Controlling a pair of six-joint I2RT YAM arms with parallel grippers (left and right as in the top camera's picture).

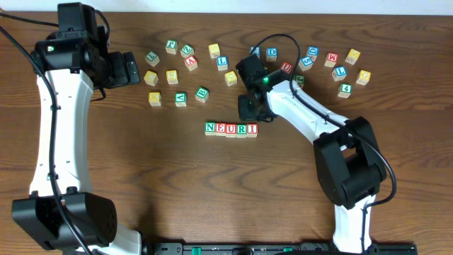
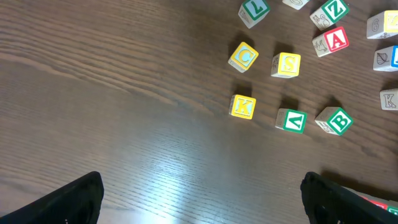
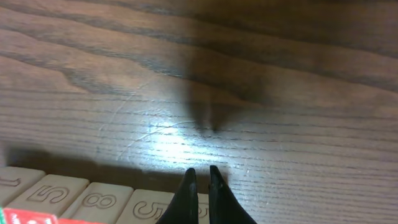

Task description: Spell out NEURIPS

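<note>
Dark grainy wooden table (image 3: 280,93) with a glossy sheen; pale matt wooden cubes (image 1: 231,129); smooth black fingers (image 3: 188,190).

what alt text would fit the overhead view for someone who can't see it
A row of five cubes spells NEURI at centre. The right arm reaches in with jaws shut by the row's I end; the left arm sits at the left edge, jaws open. Loose letter cubes lie scattered along the far side of the table.

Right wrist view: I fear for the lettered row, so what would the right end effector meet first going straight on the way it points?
The right end effector would probably meet bare table just beyond the row of cubes; depth is unclear.
</note>
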